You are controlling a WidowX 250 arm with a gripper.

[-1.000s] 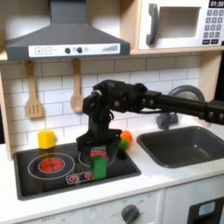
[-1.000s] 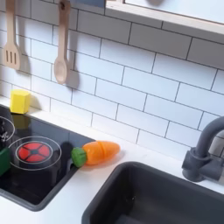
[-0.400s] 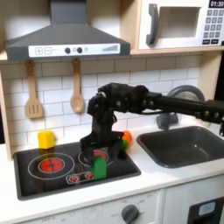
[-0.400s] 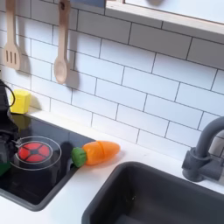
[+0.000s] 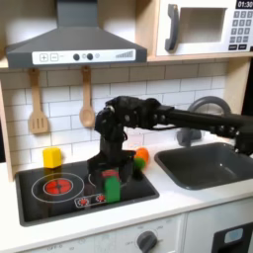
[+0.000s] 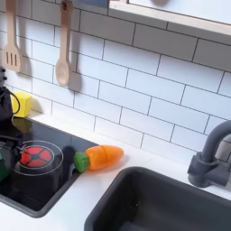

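Black robot arm reaching down over toy stove (image 5: 59, 193), jaws (image 5: 112, 176) just above green block (image 5: 113, 188) in front of right burner; grip state unclear, cannot tell. Block not lifted. Carrot (image 6: 99, 157) lying right of stove on desk (image 6: 81, 203); yellow block (image 5: 51, 156) far left.

The arm (image 5: 148, 114) is black throughout. Below its jaws sits a green block (image 5: 112, 188) on a black stovetop (image 5: 59, 203) marked with red ring burners (image 6: 34, 156). The carrot (image 6: 101, 157) is orange with a green tip. A yellow block (image 5: 51, 156) stands by the white brick-pattern tiles (image 6: 135, 81). The counter (image 6: 68, 212) is white, the sink (image 5: 208, 163) dark grey, and the hanging spoon (image 6: 63, 56) is light wood.
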